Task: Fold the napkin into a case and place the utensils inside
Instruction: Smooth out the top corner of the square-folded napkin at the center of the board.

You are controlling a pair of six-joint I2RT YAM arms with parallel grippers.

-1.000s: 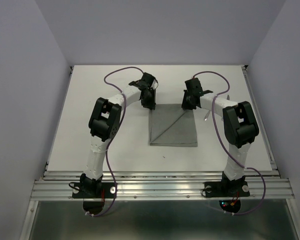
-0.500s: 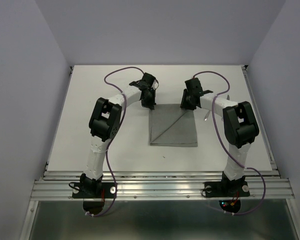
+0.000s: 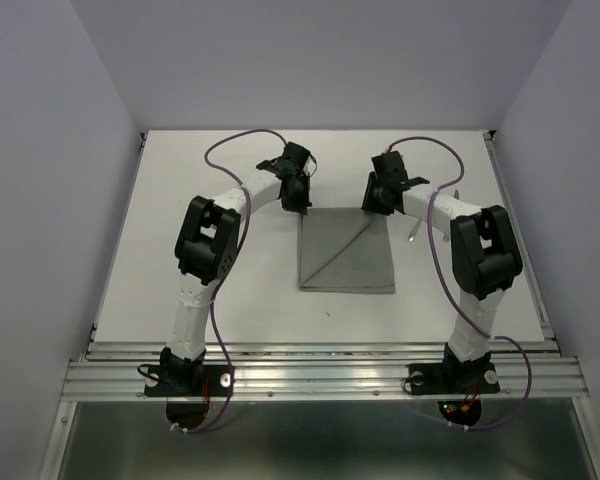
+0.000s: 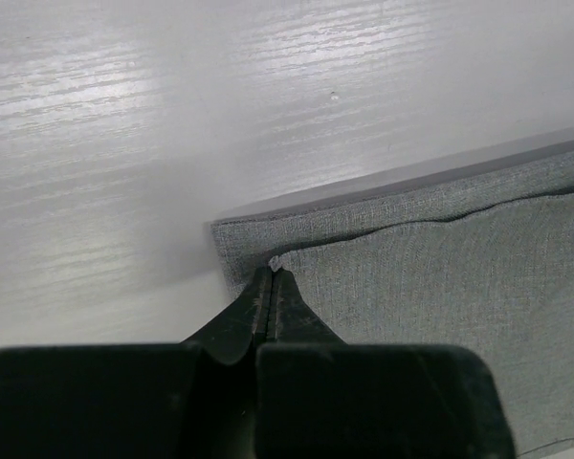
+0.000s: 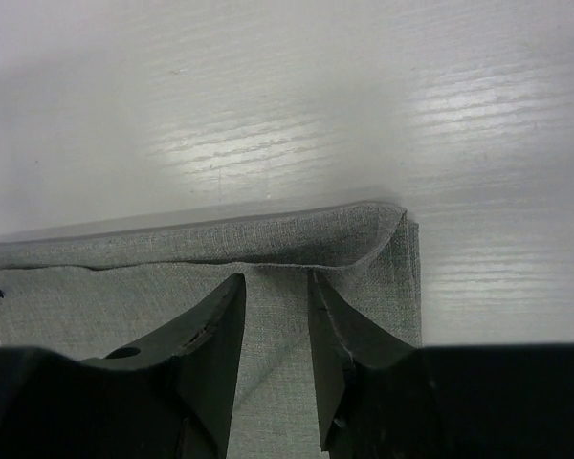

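Your left gripper (image 4: 271,273) just pinched shut at the thin grey cloth napkin (image 3: 346,250), far-left corner. Your right gripper (image 5: 275,282) just parted: likely one fold released.

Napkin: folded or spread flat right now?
Folded. The napkin shows a diagonal fold line from above, and both wrist views show an upper layer lying over a lower one.

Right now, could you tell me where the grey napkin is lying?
In the top view the folded grey napkin lies midway across the table, its far corners at the left end effector and the right end effector.
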